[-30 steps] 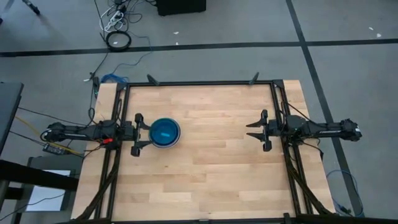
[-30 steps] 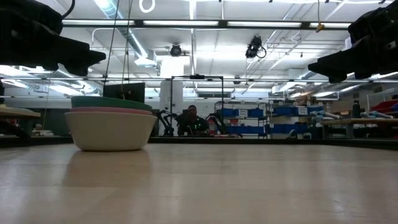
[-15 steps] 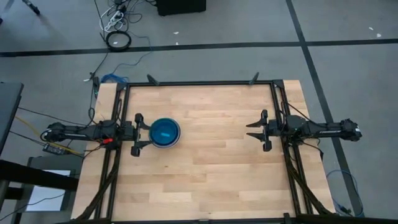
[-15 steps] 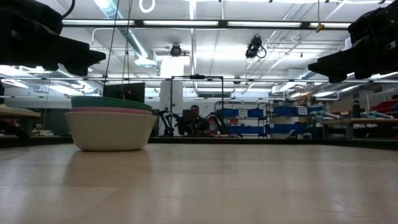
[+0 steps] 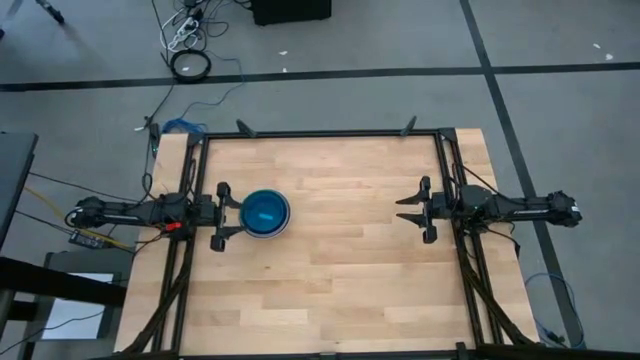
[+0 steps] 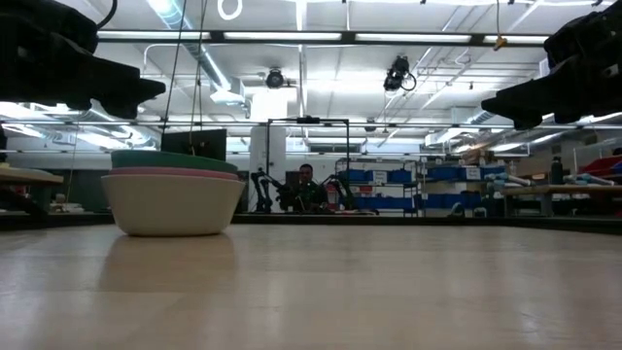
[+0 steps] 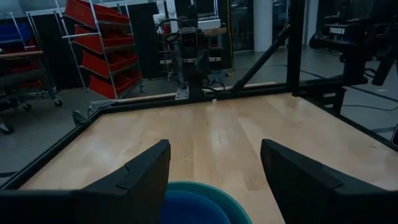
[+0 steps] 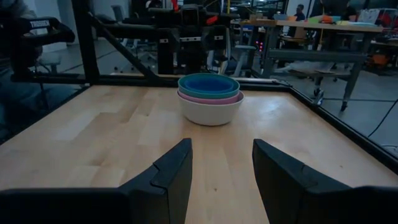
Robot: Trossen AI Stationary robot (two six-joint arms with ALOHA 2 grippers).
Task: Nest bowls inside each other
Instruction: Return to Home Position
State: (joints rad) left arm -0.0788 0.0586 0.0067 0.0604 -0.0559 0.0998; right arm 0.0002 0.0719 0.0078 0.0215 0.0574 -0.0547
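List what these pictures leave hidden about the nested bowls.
- Purple and red bowls: in no view; the blue bowl covers them from above, the outer bowls from the side.
- Low view: stack shows grey-white, pink, teal only; blue hidden inside.
- Left wrist view: bottom edge cuts off the stack.

High view: overhead, straight down, whole table framed. Low view: tabletop height, level, bowl stack near. Wrist views face each other across table: left just over bowl stack, right far. All four share it.
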